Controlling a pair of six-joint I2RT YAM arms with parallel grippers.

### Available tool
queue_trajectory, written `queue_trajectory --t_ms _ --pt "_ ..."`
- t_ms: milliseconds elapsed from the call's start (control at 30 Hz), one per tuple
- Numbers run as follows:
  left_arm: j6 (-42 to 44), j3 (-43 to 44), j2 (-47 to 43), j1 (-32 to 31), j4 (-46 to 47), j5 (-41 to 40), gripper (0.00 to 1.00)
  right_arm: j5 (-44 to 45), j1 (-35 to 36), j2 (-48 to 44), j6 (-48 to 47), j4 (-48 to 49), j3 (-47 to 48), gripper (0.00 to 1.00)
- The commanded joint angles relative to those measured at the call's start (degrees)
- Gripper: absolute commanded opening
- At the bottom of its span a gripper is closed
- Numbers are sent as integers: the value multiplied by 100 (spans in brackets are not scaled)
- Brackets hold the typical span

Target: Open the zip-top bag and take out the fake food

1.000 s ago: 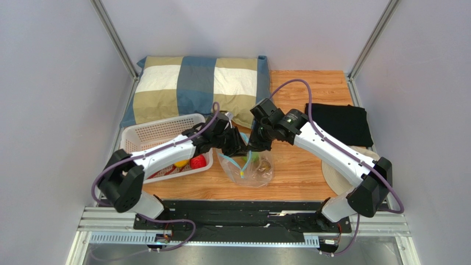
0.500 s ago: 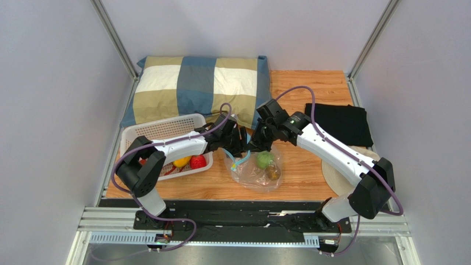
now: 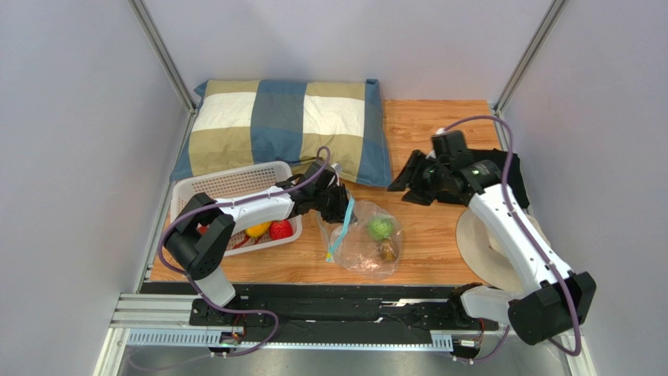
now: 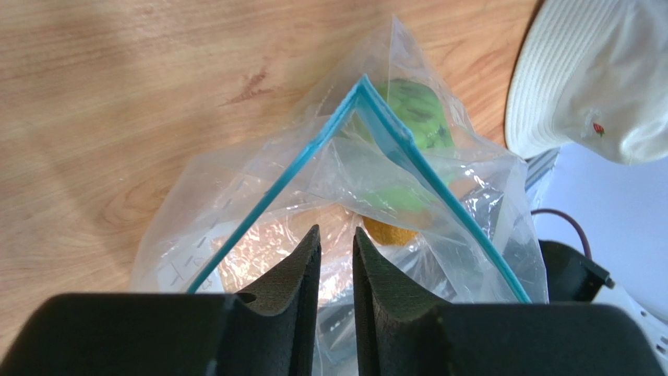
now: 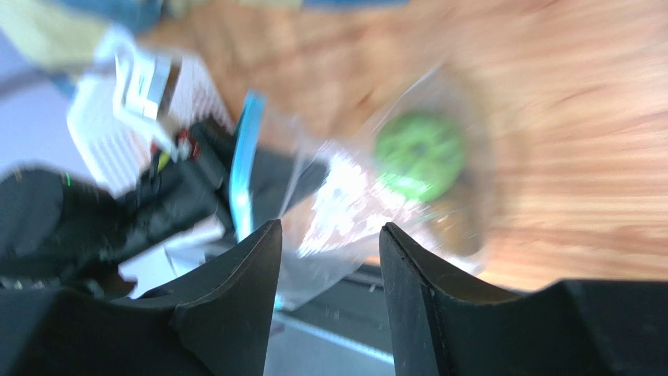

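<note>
So from overhead, my left gripper (image 3: 339, 205) was reaching into the open mouth of the bag (image 3: 362, 249), right at the blue zipper strip (image 3: 342, 229), which ran down toward the near side of the table (image 3: 439, 235). The bag lay on the wood with a green ball (image 3: 380, 228) and a small brownish piece (image 3: 386, 251) inside. My right gripper (image 3: 408, 182) hung apart from the bag, off to the right and farther back, fingers spread. Under my left arm sat the white basket (image 3: 227, 184), with a mango (image 3: 256, 231) and a strawberry (image 3: 281, 229) in it. Pillow (image 3: 282, 125) at the back, black cloth (image 3: 522, 188) and hat (image 3: 473, 247) over on the right.
</note>
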Motion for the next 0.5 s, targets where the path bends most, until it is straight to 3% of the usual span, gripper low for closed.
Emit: queue_trajectory --t_ms 0,67,133,200,300,467 --pt "194 104 -133 -72 -106 509 25 31 -966 -201 -726 -148 -390 51" --pt "212 78 -115 -98 -107 650 19 31 -1160 113 -788 -8 -574 44" --pt "212 78 -2 -116 -37 817 19 -57 -1160 421 -858 186 -672 29" --pt "204 95 148 -125 -2 1019 18 170 -1178 843 -980 502 -795 24" --pt "151 244 552 -134 95 1388 13 706 -1187 1282 -1313 661 -690 23" --pt "89 306 886 -160 289 1450 18 647 -1169 1855 -1517 932 -680 22"
